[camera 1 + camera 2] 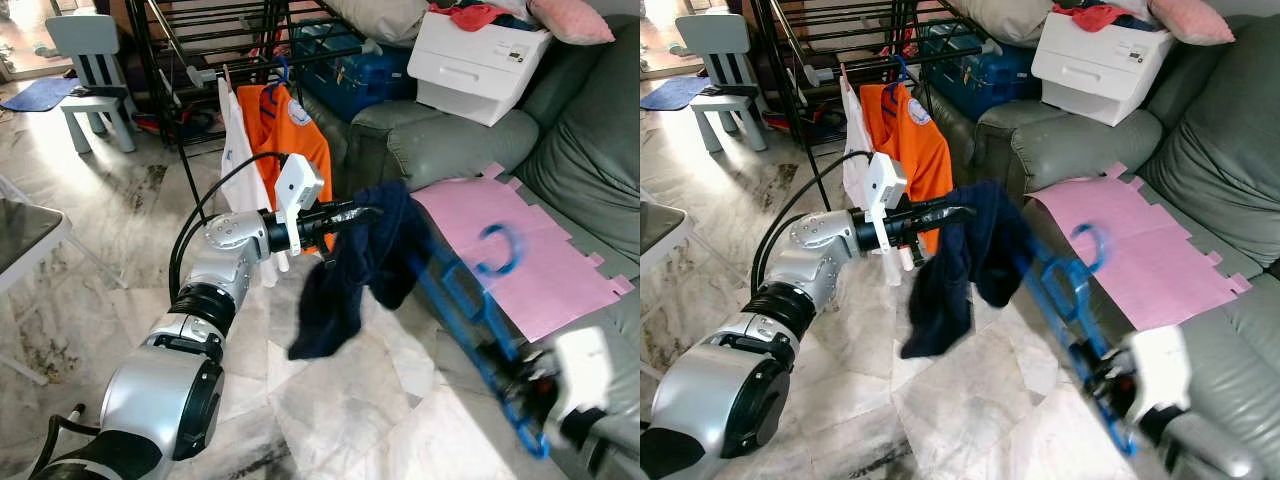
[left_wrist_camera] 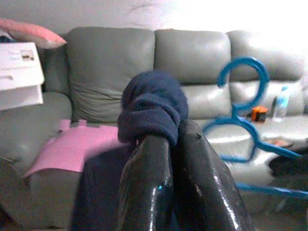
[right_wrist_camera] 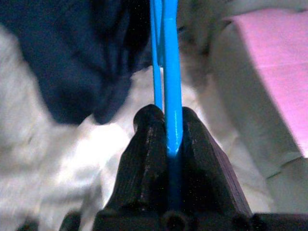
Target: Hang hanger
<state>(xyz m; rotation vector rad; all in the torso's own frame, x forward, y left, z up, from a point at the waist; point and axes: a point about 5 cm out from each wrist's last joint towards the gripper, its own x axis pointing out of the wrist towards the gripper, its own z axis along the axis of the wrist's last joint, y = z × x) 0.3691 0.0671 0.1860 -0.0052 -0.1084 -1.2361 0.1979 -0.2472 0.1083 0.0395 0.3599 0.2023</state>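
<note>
A dark navy garment [image 1: 355, 265] hangs in the air in front of the sofa. My left gripper [image 1: 362, 212] is shut on its upper edge, and in the left wrist view the cloth [image 2: 153, 106] bunches over the closed fingertips. A blue plastic hanger [image 1: 470, 300] slants up from lower right, its hook [image 1: 497, 250] over the pink mat and one end reaching into the garment. My right gripper [image 3: 167, 118] is shut on the hanger's [image 3: 168, 72] lower bar, at the lower right of the eye views and blurred.
A black drying rack [image 1: 215, 60] stands behind, carrying an orange shirt [image 1: 298, 135] on a blue hanger and a white garment [image 1: 238, 160]. A grey sofa [image 1: 450, 140] holds a pink foam mat [image 1: 520, 250] and a white storage box. A small chair [image 1: 90, 70] stands far left.
</note>
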